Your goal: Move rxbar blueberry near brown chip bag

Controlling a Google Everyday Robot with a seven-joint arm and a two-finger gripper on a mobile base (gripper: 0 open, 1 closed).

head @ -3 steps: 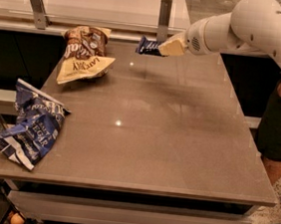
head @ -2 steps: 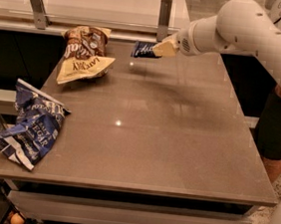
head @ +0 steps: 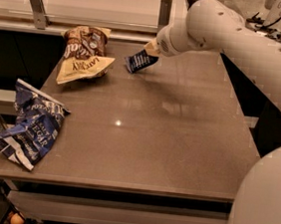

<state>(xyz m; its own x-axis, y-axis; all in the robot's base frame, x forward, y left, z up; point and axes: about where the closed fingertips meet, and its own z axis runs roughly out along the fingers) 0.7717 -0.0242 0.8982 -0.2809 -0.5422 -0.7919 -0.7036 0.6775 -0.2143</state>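
Note:
The rxbar blueberry (head: 140,61), a small dark blue wrapper with white text, hangs tilted from my gripper (head: 150,51), its lower end close to or touching the table. The gripper is shut on its upper end, at the back middle of the table. The brown chip bag (head: 85,53), brown on top and cream-yellow below, lies at the back left, a short way left of the bar.
A large blue and white chip bag (head: 31,125) lies crumpled at the table's (head: 176,153) front left edge. A rail with metal posts (head: 36,5) runs behind the table. My white arm (head: 247,50) crosses the right side.
My gripper has carried the bar leftward and down, closer to the brown chip bag and the table surface.

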